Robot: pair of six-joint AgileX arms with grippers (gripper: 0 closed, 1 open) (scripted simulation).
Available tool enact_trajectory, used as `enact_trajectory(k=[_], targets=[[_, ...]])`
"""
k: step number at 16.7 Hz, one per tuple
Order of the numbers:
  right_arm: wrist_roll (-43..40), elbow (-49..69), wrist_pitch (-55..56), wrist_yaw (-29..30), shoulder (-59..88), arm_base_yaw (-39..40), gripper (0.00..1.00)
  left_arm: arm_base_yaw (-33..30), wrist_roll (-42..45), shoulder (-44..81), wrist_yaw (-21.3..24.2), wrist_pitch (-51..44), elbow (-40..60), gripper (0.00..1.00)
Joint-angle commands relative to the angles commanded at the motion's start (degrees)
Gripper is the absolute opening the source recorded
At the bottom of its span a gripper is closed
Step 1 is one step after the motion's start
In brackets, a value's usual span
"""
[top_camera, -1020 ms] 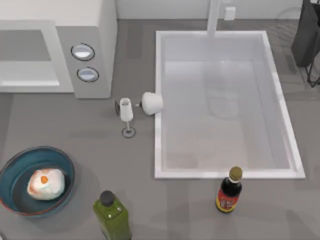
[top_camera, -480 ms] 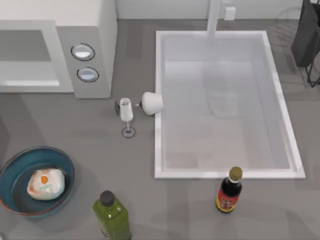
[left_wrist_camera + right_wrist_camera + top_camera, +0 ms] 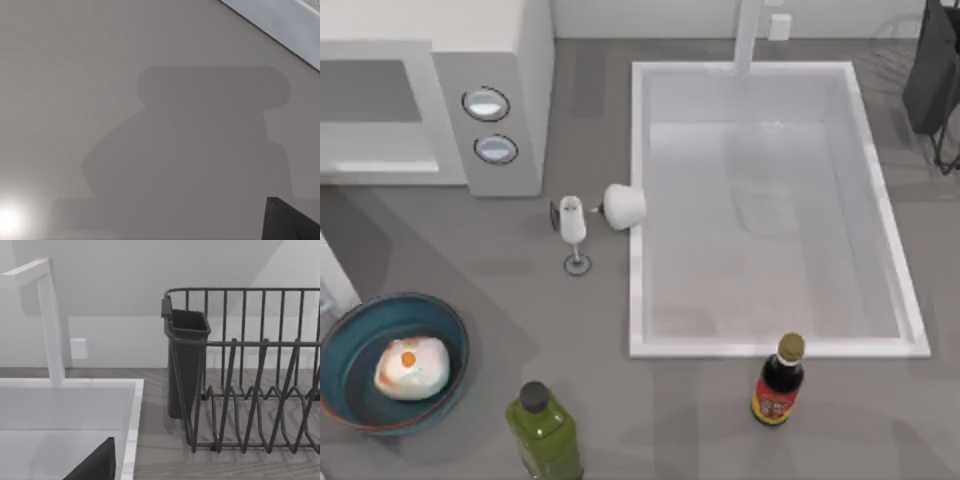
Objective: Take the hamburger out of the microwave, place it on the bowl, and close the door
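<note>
Hamburger (image 3: 412,367): we see it sitting inside the bowl, on the teal inner floor, orange spot facing up.
Bowl (image 3: 350,335): on the bench at the near left corner of the top view, just left of the green bottle (image 3: 545,430).
Microwave (image 3: 490,100): far left of the bench, its two round dials facing up at us, the cavity to their left showing grey.
Door (image 3: 334,275): a white slanted panel pokes in at the left edge of the top view, just above the bowl; we cannot tell how far it stands swung out.
Left arm: its wrist camera looks at plain grey bench with a soft shadow across it; jaws, we cannot tell whether released or clenched.
Right arm: parked at the far right, its wrist camera facing the dark dish rack (image 3: 250,370) and the white tap (image 3: 47,320) beside the sink (image 3: 638,200); jaws, again we cannot tell.
Other things: a white cup (image 3: 623,206) lies on its side against the sink's left rim, a small wine glass (image 3: 572,228) stands just beside it, and a dark sauce bottle (image 3: 778,382) stands near the sink's front edge.
</note>
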Motion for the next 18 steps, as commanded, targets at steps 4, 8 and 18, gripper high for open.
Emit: enact_trajectory(k=[4, 8, 18], targets=[[0.0, 0.0, 0.0, 0.0, 0.0, 0.0, 1.0, -7.71, -7.38, -7.83, -4.53, 2.71, -7.26, 0.0], [0.0, 0.0, 0.0, 0.0, 0.0, 0.0, 1.0, -7.98, -7.85, -8.06, -4.65, 2.8, -7.62, 0.0], [0.0, 0.0, 0.0, 0.0, 0.0, 0.0, 1.0, -30.35, -24.29, -16.48, -19.09, 3.71, -12.91, 0.0]])
